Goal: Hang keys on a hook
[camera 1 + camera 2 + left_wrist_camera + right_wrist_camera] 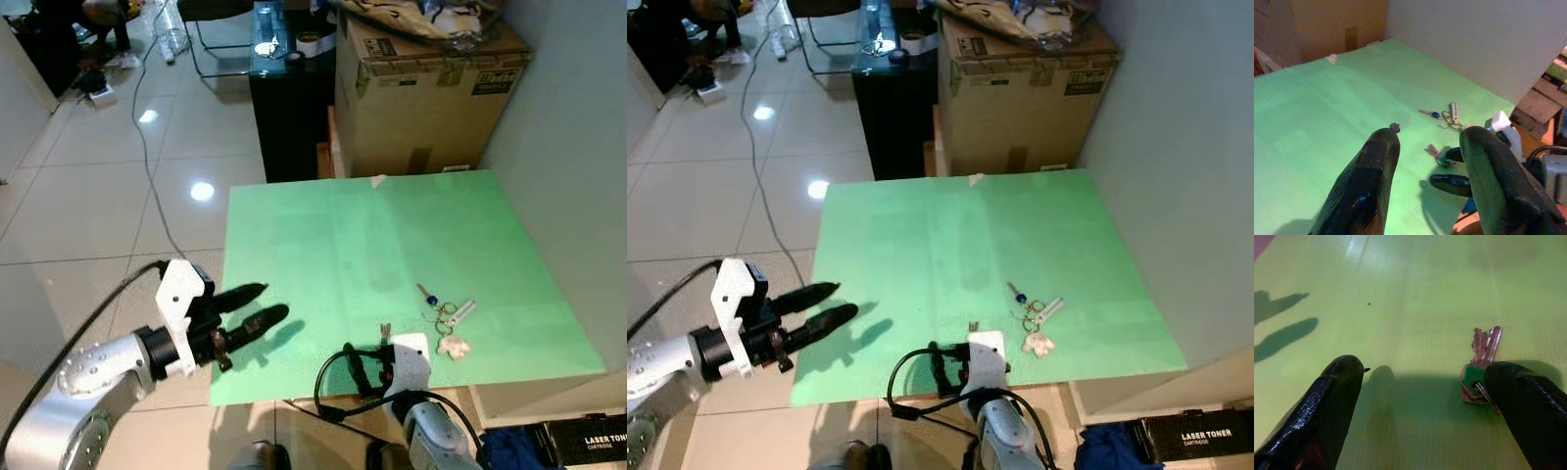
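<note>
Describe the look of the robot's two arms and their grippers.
Both arms are silver metal with black joints. Each ends in a white block carrying two long black fingers. The left gripper has rounded, matte fingers; a black cable runs back along its arm. The right gripper has similar black fingers, with looped black cable behind its white block.

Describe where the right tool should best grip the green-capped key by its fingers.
Probably the green head of the green-capped key, from above: the key lies flat on the green table with its blade pointing away, beside one finger of the open right tool.
</note>
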`<state>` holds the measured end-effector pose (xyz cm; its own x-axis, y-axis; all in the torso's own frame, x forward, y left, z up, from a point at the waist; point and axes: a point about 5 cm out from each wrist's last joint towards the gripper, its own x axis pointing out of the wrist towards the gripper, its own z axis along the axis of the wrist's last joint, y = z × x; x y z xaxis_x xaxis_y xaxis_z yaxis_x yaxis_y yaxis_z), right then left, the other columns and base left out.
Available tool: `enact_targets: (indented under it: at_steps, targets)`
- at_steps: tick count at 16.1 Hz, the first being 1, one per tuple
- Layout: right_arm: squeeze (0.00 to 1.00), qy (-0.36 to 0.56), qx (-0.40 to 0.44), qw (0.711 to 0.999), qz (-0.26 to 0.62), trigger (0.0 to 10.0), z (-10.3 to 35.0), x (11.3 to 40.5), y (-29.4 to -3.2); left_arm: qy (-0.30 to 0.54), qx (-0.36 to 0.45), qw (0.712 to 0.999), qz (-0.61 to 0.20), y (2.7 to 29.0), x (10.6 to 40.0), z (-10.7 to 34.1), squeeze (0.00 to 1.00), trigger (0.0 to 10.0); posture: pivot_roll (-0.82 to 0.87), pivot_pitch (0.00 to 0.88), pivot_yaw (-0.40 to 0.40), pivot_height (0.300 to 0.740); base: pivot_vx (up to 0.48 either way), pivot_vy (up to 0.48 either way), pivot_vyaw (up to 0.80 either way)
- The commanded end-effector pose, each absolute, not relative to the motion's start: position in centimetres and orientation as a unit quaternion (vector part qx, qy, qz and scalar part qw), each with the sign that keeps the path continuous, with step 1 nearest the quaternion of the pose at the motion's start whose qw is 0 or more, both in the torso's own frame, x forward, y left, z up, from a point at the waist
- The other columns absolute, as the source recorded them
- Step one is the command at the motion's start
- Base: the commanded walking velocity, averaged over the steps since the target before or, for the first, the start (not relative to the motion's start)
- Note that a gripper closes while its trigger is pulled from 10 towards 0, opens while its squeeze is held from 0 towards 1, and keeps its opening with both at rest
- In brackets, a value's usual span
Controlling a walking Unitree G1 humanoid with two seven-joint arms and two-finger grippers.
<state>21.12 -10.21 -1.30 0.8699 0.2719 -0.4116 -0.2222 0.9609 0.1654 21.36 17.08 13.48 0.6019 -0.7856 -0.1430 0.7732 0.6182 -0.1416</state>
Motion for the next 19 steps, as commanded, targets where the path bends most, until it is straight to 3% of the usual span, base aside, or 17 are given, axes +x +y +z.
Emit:
enact_targets:
  at_steps: [1, 4, 9, 10, 11, 19]
  targets:
    - [0.0, 0.233, 0.043, 0.964, 0.118, 10.0, -1.6, 20.8, -10.6, 0.1, -0.043, 0.89, -0.444, 16.7, 20.9, 13.4, 0.0, 10.0, 0.05, 0.139, 0.052, 0.731, 0.0, 0.0, 0.0]
    - [0.0, 0.248, 0.022, 0.963, 0.107, 10.0, -1.9, 20.5, -11.5, 0.117, -0.046, 0.875, -0.467, 15.7, 20.0, 12.2, 0.0, 10.0, 0.05, 0.139, 0.046, 0.731, 0.0, 0.0, 0.0]
    - [0.0, 0.265, 0.015, 0.959, 0.104, 10.0, -2.3, 20.1, -11.9, 0.114, -0.047, 0.879, -0.462, 15.7, 20.5, 12.1, 0.0, 10.0, 0.04, 0.13, 0.043, 0.731, 0.0, 0.0, 0.0]
    - [0.0, 0.264, 0.014, 0.959, 0.102, 1.8, -2.3, 20.2, -12.0, 0.113, -0.046, 0.88, -0.46, 15.7, 20.6, 12.0, 0.0, 10.0, 0.04, 0.125, 0.044, 0.731, 0.0, 0.0, 0.0]
    - [0.0, 0.263, 0.013, 0.959, 0.1, 0.0, -2.3, 20.2, -12.1, 0.113, -0.046, 0.88, -0.459, 15.7, 20.7, 12.0, 0.0, 10.0, 0.04, 0.125, 0.043, 0.731, 0.0, 0.0, 0.0]
    - [0.0, 0.25, -0.03, 0.962, 0.107, 0.0, -1.8, 21.0, -12.6, 0.119, -0.06, 0.884, -0.448, 15.5, 20.6, 11.5, 0.0, 10.0, 0.04, 0.135, 0.037, 0.731, 0.0, 0.0, 0.0]
